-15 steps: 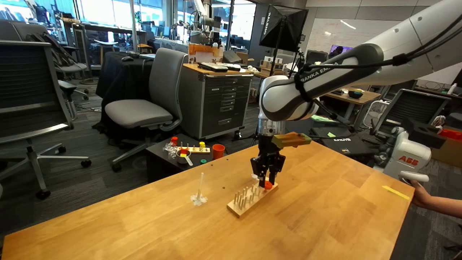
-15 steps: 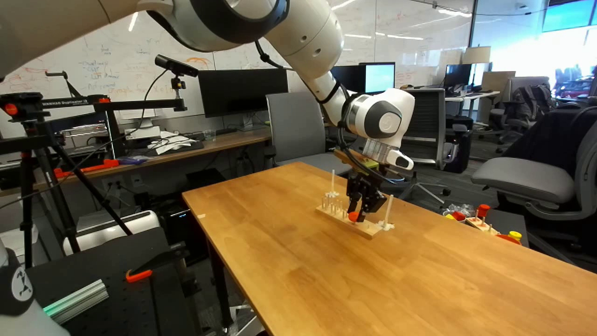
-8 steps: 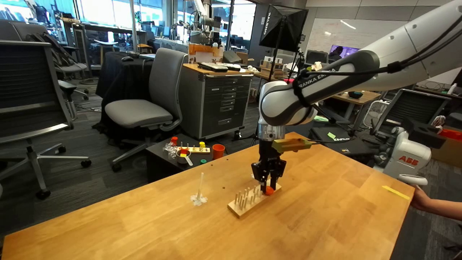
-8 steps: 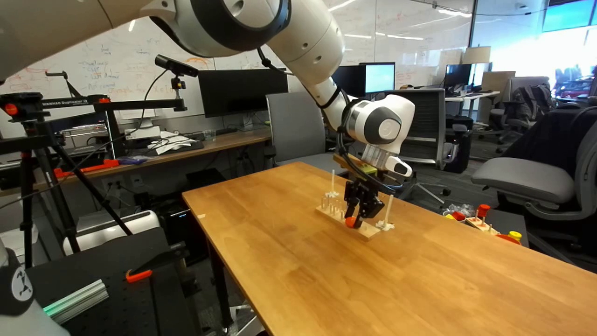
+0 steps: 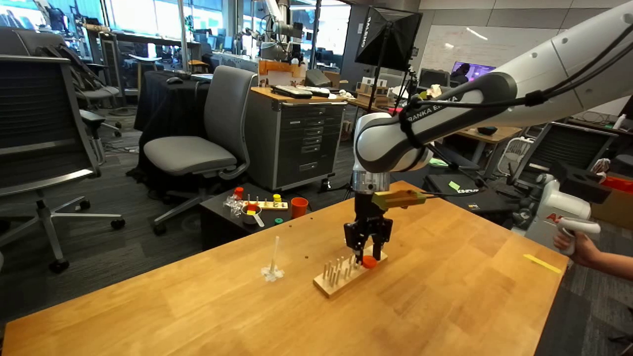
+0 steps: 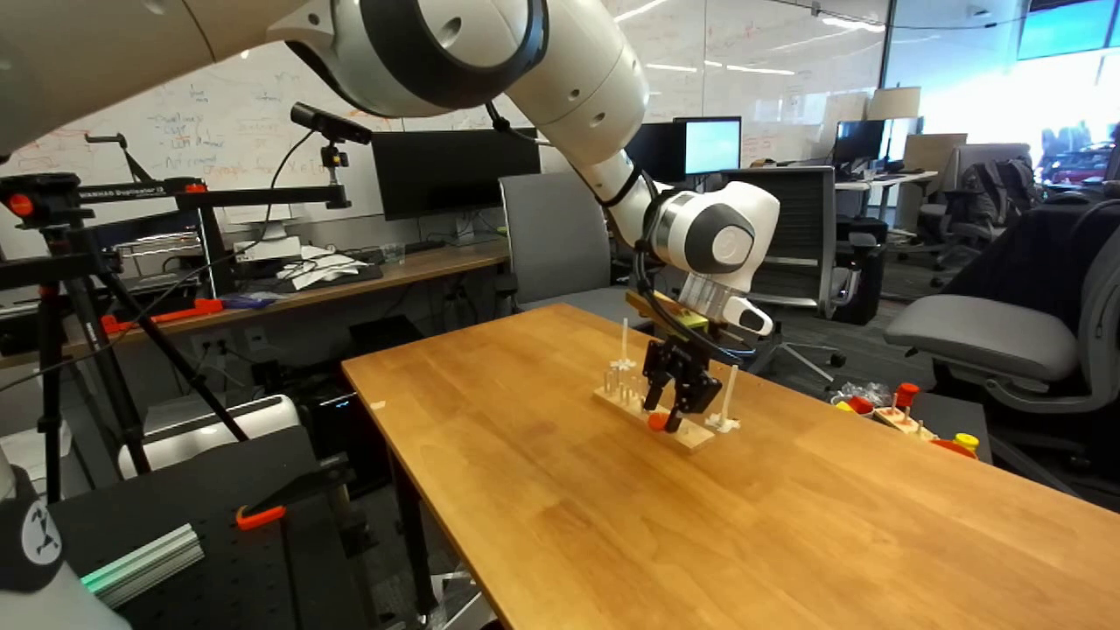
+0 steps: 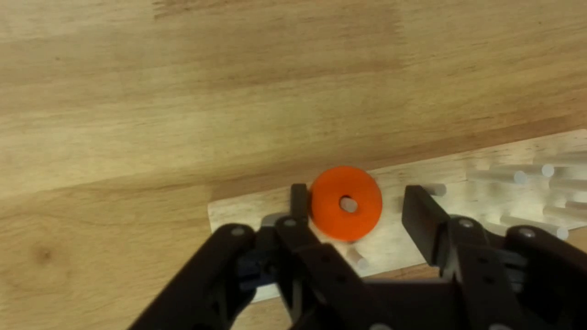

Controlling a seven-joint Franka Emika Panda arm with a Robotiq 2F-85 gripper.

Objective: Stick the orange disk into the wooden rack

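The orange disk (image 7: 346,225) sits around a peg on the wooden rack (image 7: 399,247), with the peg's tip showing through its hole. The disk also shows low on the rack in both exterior views (image 5: 369,262) (image 6: 657,423). My gripper (image 7: 356,200) is open around the disk. One finger is beside the disk's edge, touching or very close. The other finger stands apart with a gap. In both exterior views the gripper (image 5: 369,254) (image 6: 662,415) points down over the rack. How far down the peg the disk sits is hard to tell.
Several bare pegs (image 7: 520,177) stand on the rack beside one finger. A tall thin stick (image 5: 275,254) stands taped to the table (image 5: 198,306), and another stick (image 6: 729,395) rises near the gripper. A dark side table holds an orange cup (image 5: 299,207). A hand holds a controller (image 5: 578,226).
My gripper has moved down slightly and its fingers have opened, letting go of the disk. The disk is lower and lies flatter than half a second ago. The rack has shifted slightly.
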